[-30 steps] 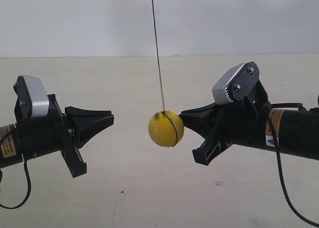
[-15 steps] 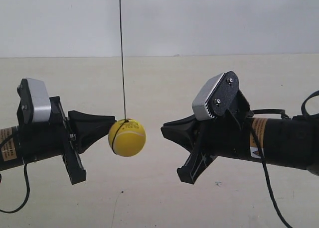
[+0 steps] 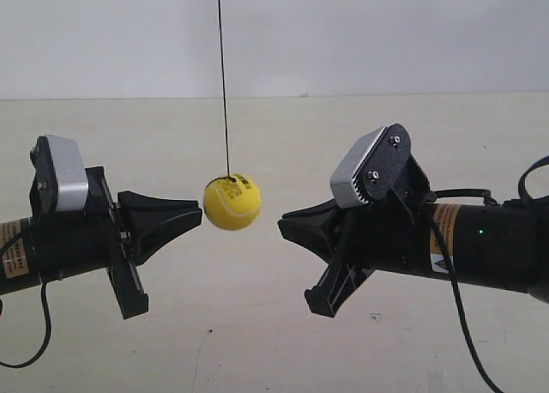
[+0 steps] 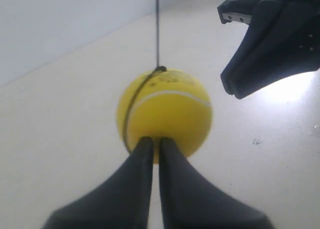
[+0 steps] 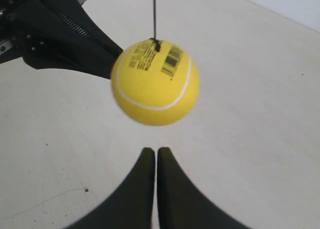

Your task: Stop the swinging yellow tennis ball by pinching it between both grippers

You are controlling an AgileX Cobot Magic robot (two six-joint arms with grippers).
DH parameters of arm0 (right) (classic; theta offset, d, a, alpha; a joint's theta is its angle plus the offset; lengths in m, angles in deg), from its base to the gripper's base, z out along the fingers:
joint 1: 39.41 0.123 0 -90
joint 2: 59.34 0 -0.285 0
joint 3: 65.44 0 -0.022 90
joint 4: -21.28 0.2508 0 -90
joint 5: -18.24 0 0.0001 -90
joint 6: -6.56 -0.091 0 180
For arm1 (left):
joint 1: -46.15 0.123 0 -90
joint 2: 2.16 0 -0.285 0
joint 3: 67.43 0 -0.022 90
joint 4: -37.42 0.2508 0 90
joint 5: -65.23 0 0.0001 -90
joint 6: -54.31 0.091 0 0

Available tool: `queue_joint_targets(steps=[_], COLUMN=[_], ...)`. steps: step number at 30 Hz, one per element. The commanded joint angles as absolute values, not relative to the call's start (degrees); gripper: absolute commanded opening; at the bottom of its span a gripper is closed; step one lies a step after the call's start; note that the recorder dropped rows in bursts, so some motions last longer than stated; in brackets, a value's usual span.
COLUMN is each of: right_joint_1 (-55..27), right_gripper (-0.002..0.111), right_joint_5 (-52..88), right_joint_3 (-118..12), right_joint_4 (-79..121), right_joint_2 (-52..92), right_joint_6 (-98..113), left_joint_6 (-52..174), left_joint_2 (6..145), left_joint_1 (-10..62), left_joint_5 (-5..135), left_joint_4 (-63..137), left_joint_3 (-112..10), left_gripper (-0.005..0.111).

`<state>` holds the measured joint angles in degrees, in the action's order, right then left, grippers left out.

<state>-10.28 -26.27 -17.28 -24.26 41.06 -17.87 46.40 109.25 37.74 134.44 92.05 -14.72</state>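
The yellow tennis ball [image 3: 232, 202] hangs on a thin dark string [image 3: 223, 75] between the two arms. My left gripper [image 3: 196, 213], the arm at the exterior view's left, is shut, and its tip points at the ball from just beside it. In the left wrist view the ball [image 4: 165, 114] sits right at the closed tips [image 4: 155, 141]; whether they touch I cannot tell. My right gripper [image 3: 283, 226] is shut too, a small gap from the ball. The right wrist view shows the ball [image 5: 155, 83], with its barcode sticker, apart from the tips [image 5: 155, 151].
A pale tabletop [image 3: 257, 341] lies under both arms, with a plain light wall [image 3: 386, 33] behind. Black cables [image 3: 476, 341] hang from the arm at the exterior view's right. The opposite gripper shows in each wrist view [image 4: 270, 44] [image 5: 60, 34].
The ball swung from the right gripper's tip across to the left gripper's tip, and has now drifted slightly back towards the middle and higher. The right arm moved inward earlier, then held still.
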Motion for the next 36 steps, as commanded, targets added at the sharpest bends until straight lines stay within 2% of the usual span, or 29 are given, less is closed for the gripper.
queue_joint_targets(steps=[1,13,36], right_joint_1=[-10.2,-10.2,-10.2], right_gripper=[0.000,0.000,0.000], right_joint_5=[-26.4,-23.0,-27.0], right_joint_3=[-17.6,-17.6,-17.6], right_joint_4=[-24.5,-14.4,-22.0], right_joint_2=[41.1,41.1,41.1], right_joint_6=[-18.0,-7.0,-16.3], left_joint_6=[46.3,46.3,46.0], left_joint_2=[109.4,109.4,109.4], left_joint_1=[37.4,37.4,36.8], left_joint_5=[135.2,135.2,135.2], left_joint_4=[92.5,90.8,93.3], left_joint_3=[-14.9,-14.9,-14.9], left_gripper=[0.005,0.005,0.005])
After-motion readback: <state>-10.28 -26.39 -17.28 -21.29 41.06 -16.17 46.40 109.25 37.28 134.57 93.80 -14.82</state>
